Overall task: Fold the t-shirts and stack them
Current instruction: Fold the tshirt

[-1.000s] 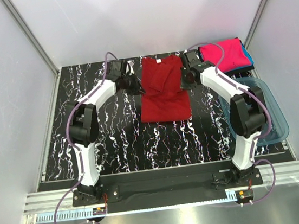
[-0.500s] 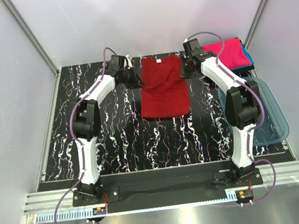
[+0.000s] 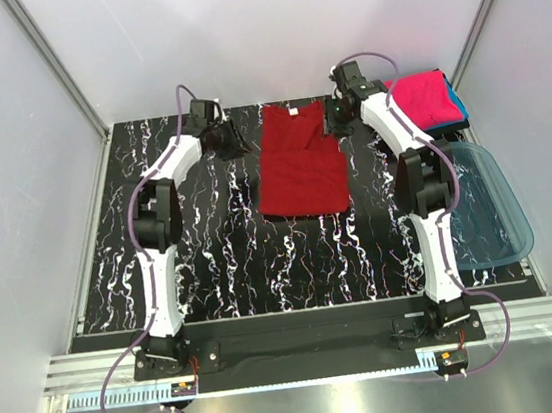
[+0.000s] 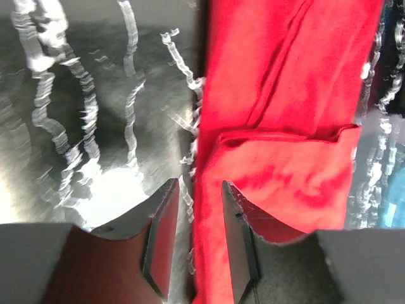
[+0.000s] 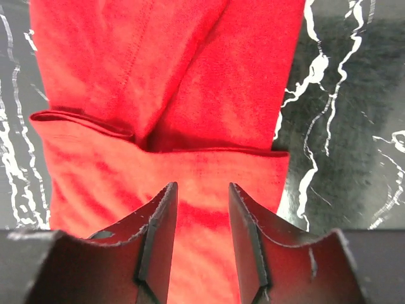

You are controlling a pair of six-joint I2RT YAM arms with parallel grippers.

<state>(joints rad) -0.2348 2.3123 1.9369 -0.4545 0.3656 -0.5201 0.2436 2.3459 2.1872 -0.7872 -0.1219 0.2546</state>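
The dark red t-shirt [image 3: 299, 163] lies flat at the far middle of the black marbled tabletop [image 3: 213, 265]. Its sleeves are folded in to make a long rectangle, and its white neck label [image 3: 294, 111] is at the far end. The left jaws hang at the shirt's far left edge, fingers [image 4: 159, 234] a little apart, gripping nothing. The right jaws hang over its far right part, fingers [image 5: 157, 234] likewise apart and empty. In the far right corner a pink t-shirt [image 3: 422, 96] lies folded on a teal t-shirt [image 3: 456, 99], with a blue tub [image 3: 494, 215] nearer.
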